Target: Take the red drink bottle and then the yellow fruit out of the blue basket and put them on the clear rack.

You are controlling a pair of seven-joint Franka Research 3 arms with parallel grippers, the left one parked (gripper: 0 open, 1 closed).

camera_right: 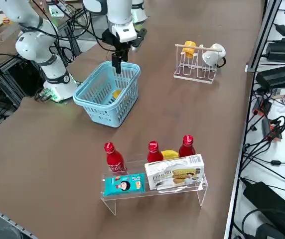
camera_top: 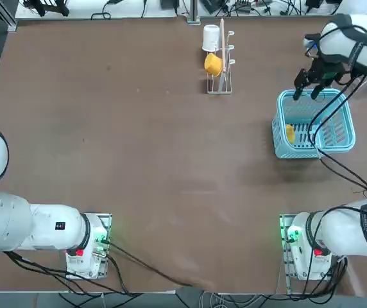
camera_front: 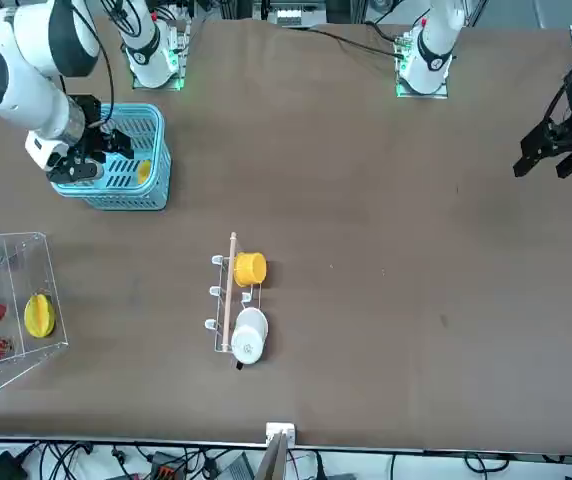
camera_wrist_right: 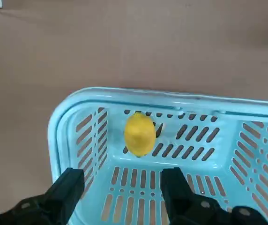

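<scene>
Spread wide and empty, the right claw (camera_wrist_right: 122,192) is held just above the blue basket (camera_top: 345,138), over its far rim at about 12 o'clock in the overhead view. Only the yellow fruit (camera_wrist_right: 139,133) is seen inside, lying on the slotted floor against the wall at 9 o'clock. No red bottle is seen in the basket; three red bottles (camera_right: 154,151) are already stood on the clear rack (camera_right: 201,191), with a larger yellow fruit (camera_right: 170,155) between two of them.

Several slips can be judged likely. The round fruit could be nudged and rolled if only one finger touches first. A finger could be caught on the nearby wall or in a slot, so the light basket would be dragged or tipped. On the crowded rack, a bottle could be knocked over during placement.
</scene>
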